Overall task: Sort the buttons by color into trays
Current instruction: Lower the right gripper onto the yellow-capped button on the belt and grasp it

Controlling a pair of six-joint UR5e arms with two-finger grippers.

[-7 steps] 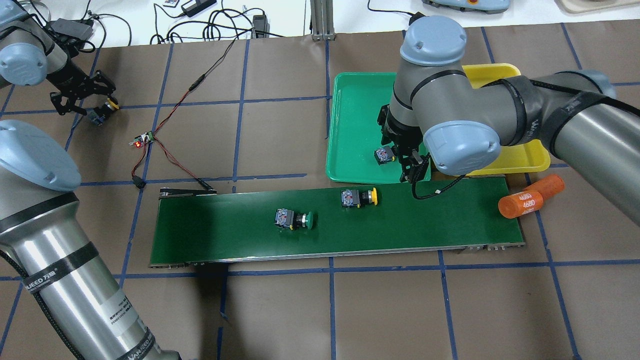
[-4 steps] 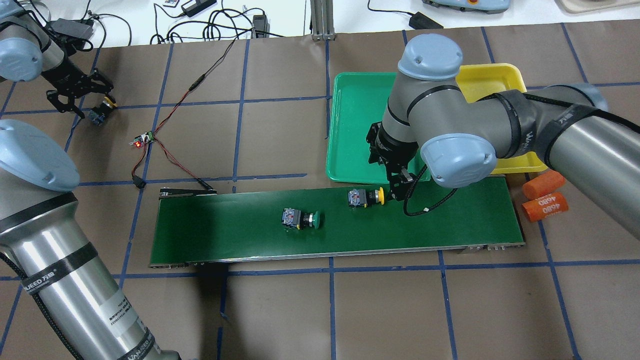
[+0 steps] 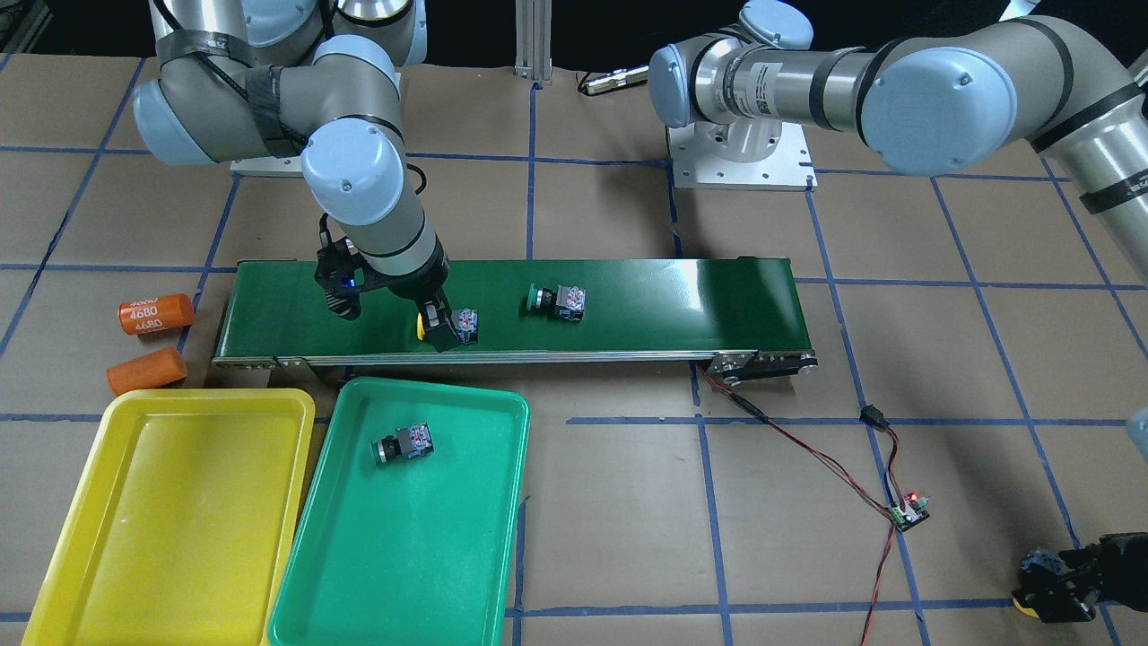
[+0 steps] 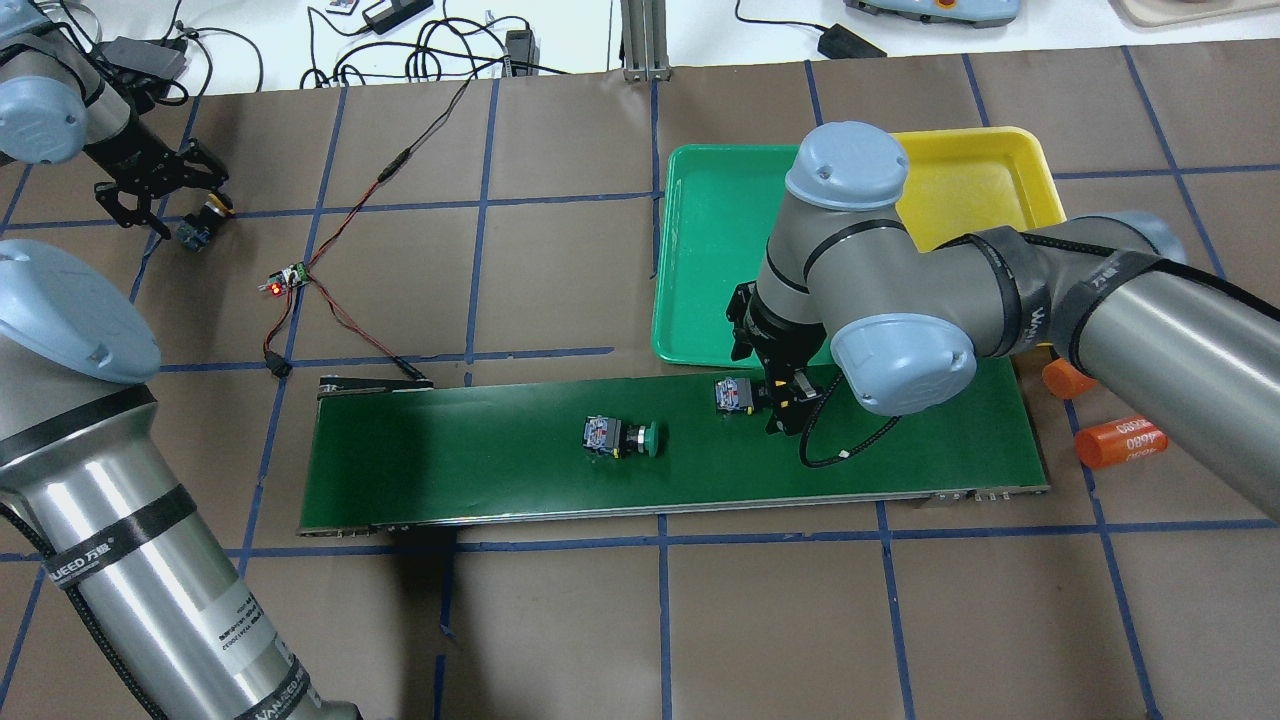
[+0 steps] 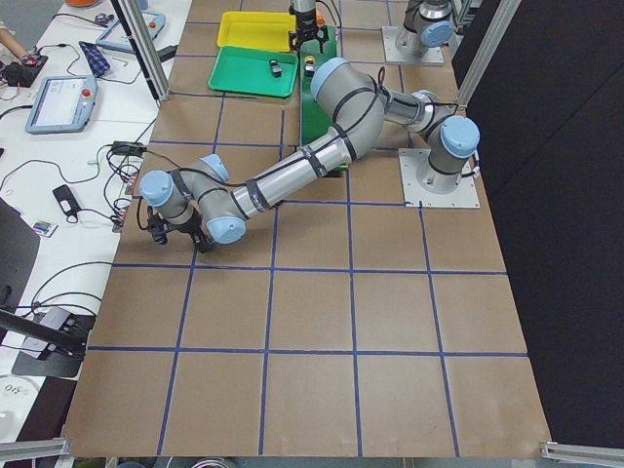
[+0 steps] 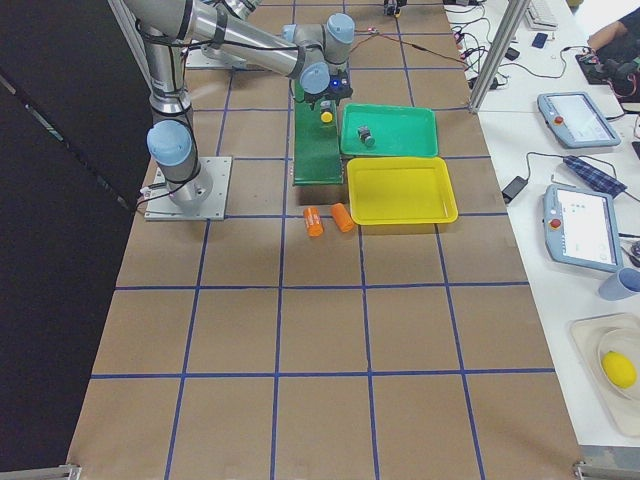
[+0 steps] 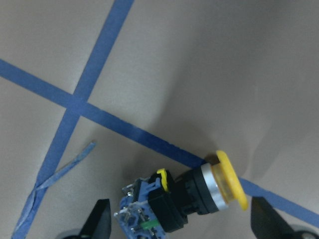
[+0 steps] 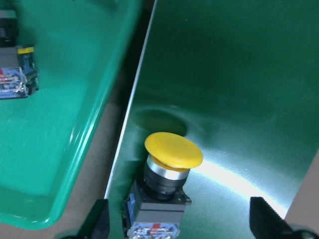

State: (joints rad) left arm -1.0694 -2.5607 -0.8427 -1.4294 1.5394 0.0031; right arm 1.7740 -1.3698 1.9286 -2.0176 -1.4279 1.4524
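My right gripper (image 4: pixel 776 403) is open low over the dark-green belt, its fingers either side of a yellow-capped button (image 8: pixel 172 154), whose grey body shows in the overhead view (image 4: pixel 733 396). A green-capped button (image 4: pixel 622 438) lies on the belt to its left. Another green-capped button (image 3: pixel 404 442) lies in the green tray (image 3: pixel 404 556); my right arm hides it overhead. The yellow tray (image 3: pixel 161 520) holds nothing. My left gripper (image 4: pixel 172 213) is open at the far left of the table, straddling the second yellow-capped button (image 7: pixel 199 191), which lies on its side on the paper.
The conveyor belt (image 4: pixel 480 470) runs across the middle of the table. Two orange cylinders (image 4: pixel 1120 440) (image 4: pixel 1060 378) lie off its right end. A small circuit board (image 4: pixel 285 282) with red and black wires lies on the paper left of the green tray.
My right gripper moved from over the green tray down onto the belt at the yellow button. Both belt buttons shifted right. The orange cylinders shifted right, off the belt's end. Left gripper barely moved.
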